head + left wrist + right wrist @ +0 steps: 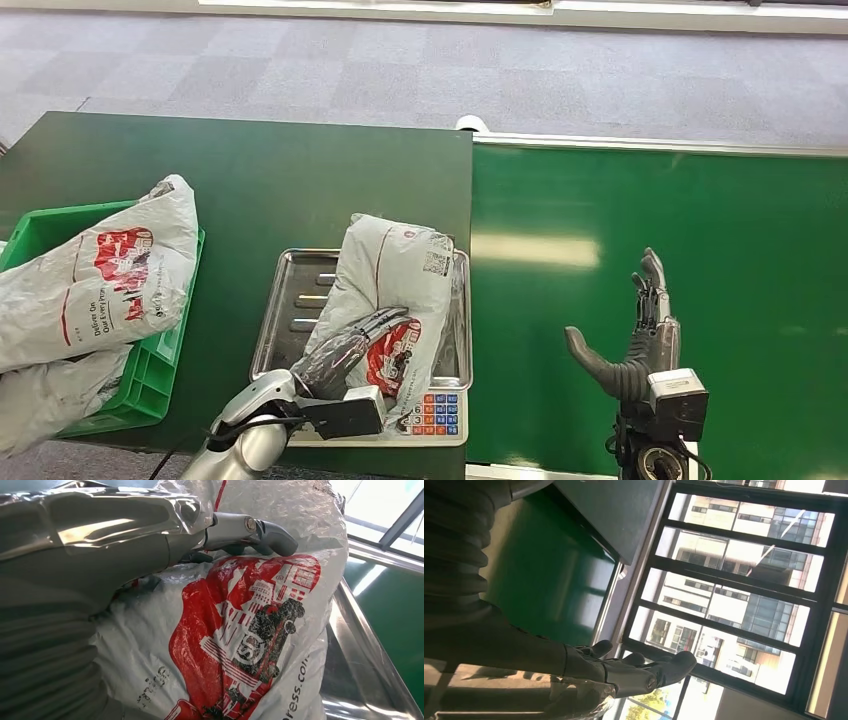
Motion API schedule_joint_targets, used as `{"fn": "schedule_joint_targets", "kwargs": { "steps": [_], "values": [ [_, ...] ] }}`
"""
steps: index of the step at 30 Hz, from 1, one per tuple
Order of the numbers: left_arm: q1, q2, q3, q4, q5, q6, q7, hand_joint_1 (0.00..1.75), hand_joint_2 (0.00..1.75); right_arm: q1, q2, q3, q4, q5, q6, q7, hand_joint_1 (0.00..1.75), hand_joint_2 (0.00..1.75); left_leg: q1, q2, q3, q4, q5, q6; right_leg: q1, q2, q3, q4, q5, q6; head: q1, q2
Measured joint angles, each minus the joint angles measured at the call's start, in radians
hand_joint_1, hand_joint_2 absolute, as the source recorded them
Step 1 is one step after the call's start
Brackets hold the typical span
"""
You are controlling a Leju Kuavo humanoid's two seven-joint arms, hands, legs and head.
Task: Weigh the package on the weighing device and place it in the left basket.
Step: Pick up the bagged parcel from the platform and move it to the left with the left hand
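I have the grey courier package (385, 300) lying on the steel tray of the weighing scale (290, 300), with the scale's keypad (433, 413) showing at the near edge beside it. The package's long axis runs away from me, tilted slightly to the right, so one short end faces my left arm and the far end reaches past the tray's back rim.

My left hand (350, 350) lies on the near half of the package, fingers laid across its width over the red print. In the left wrist view the thumb (250, 530) sits against the plastic film near the red logo. I judge the hand is resting on or lightly wrapping the bag; whether the fingers have actually closed under an edge I cannot tell from these views.

My right hand (635, 335) is raised over the green conveyor belt (700, 220), fingers extended and thumb spread, holding nothing, well apart from the scale.

The green basket (150, 370) sits to the left of the scale, already holding other courier bags (95, 285). So the left hand is plainly nearer, and the coming move would be curling its fingers to grip the bag, still on the scale.
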Motion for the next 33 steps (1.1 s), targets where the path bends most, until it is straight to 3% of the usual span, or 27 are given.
{"fn": "schedule_joint_targets", "kwargs": {
  "steps": [2,12,24,33],
  "values": [
    [-0.008,0.001,-0.004,0.014,0.0,-0.002,0.0,1.73,1.75,0.002,0.0,-0.001,0.0,0.0,-0.002,0.0,0.0,1.75,0.0,-0.001,0.005,0.0,-0.001,0.0,0.0,-0.001,0.005,0.0,-0.002,0.0,0.0,0.0],
    [-0.029,-0.001,-0.017,0.054,0.03,0.018,-0.021,1.75,1.75,0.011,0.0,-0.007,0.0,0.002,-0.019,0.004,0.0,1.75,-0.002,-0.003,0.022,0.0,-0.006,0.001,-0.002,-0.002,0.022,0.0,-0.007,0.002,0.0,0.0],
    [-0.04,-0.008,-0.036,0.089,0.036,0.146,-0.087,1.75,1.75,0.012,0.004,-0.023,-0.015,-0.002,-0.033,0.018,0.0,1.75,-0.003,-0.004,0.022,0.0,-0.006,0.002,-0.003,-0.003,0.021,0.0,-0.007,0.002,0.0,0.0],
    [0.006,-0.017,-0.006,0.038,0.068,0.268,-0.162,1.75,1.75,0.01,0.01,-0.024,-0.014,-0.001,-0.033,0.019,0.0,1.75,-0.002,0.0,0.014,0.0,-0.005,0.001,-0.002,0.0,0.012,0.001,-0.005,0.001,0.0,0.0]
  ]
}}
